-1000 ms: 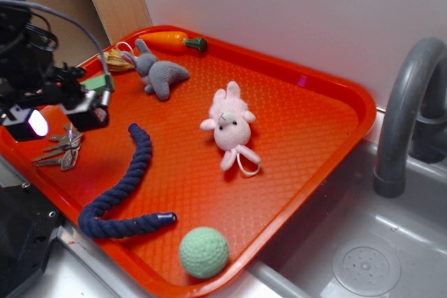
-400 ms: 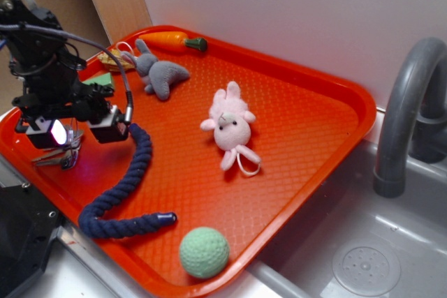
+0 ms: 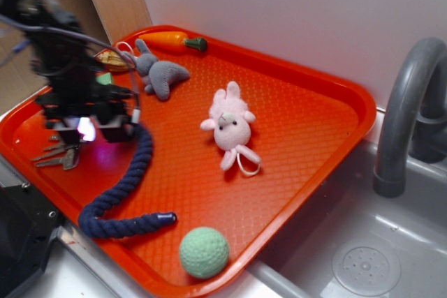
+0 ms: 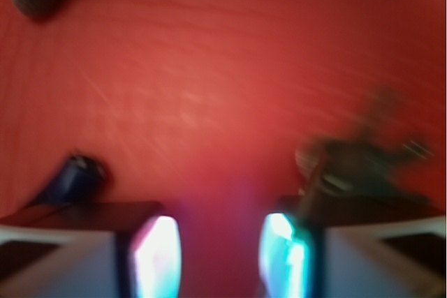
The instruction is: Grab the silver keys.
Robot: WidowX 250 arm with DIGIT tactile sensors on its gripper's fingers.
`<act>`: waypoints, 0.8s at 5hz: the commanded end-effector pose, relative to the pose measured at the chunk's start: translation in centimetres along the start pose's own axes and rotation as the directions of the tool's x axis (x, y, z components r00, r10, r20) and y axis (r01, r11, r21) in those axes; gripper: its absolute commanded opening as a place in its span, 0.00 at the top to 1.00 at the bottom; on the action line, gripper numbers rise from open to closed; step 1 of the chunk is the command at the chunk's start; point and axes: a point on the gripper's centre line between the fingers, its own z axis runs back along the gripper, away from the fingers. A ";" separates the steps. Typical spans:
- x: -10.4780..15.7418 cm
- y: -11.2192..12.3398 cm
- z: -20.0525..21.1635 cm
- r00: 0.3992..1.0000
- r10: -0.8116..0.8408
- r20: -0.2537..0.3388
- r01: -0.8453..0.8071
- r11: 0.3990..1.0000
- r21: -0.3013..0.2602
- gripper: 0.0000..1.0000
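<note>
No writing legible. Gripper [image 3: 89,129], fingers apart with bare tray between them, hovers low over the red tray's [image 3: 307,137] left part. Keys [image 3: 59,155] lie flat near the left rim, just left of the gripper; blurred in the wrist view [image 4: 363,162]. Blue rope [image 3: 126,193] touches the gripper's right side. Beyond: green block [image 3: 105,79], grey toy [image 3: 160,73], carrot [image 3: 171,40], pink bunny [image 3: 229,125], green ball [image 3: 204,251].

On the tray [image 3: 328,95], the silver keys [image 3: 59,156] lie at the left edge, the rope [image 3: 126,186] just right of them. The rabbit [image 3: 230,125] sits mid-tray, the ball [image 3: 204,251] at the front, the carrot [image 3: 173,40] behind.
</note>
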 end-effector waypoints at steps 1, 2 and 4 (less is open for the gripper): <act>1.7 -2.0 -0.8 1.000 -0.007 0.022 0.007 1.000 -0.007 1.00; 2.2 -2.0 1.3 0.998 -0.066 0.003 0.066 0.997 -0.050 1.00; 3.6 -0.8 11.1 0.906 -0.423 0.028 0.415 0.871 -0.263 1.00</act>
